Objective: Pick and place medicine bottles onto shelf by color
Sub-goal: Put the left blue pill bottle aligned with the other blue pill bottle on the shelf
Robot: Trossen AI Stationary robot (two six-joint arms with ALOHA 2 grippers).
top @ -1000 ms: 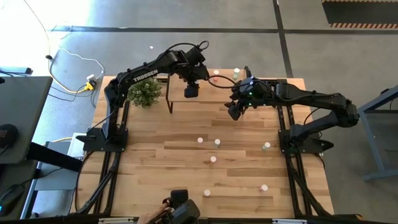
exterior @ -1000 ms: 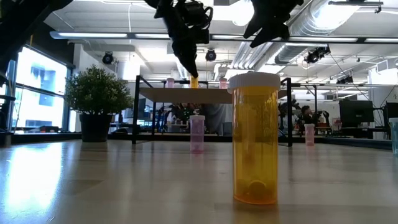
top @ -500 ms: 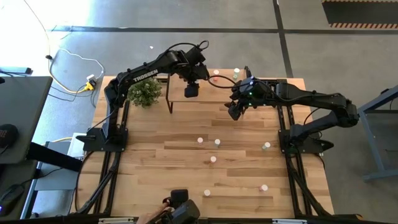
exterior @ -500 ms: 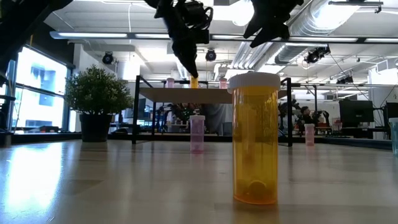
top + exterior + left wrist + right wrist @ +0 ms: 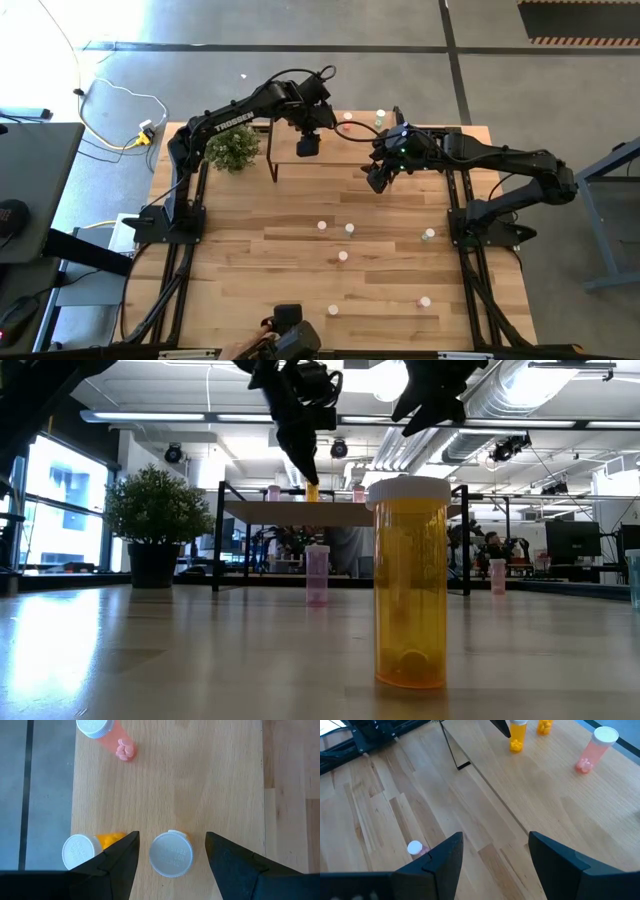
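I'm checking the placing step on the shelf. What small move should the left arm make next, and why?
Probably lift the left gripper straight up. Its fingers stand open on either side of an orange bottle that stands upright on the shelf beside a second orange bottle, so the bottle looks already released. The right gripper waits open above the table.

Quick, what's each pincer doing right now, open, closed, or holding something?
Left pincer: open, empty, straddling an orange bottle standing on the shelf.
Right pincer: open, empty, above the table.
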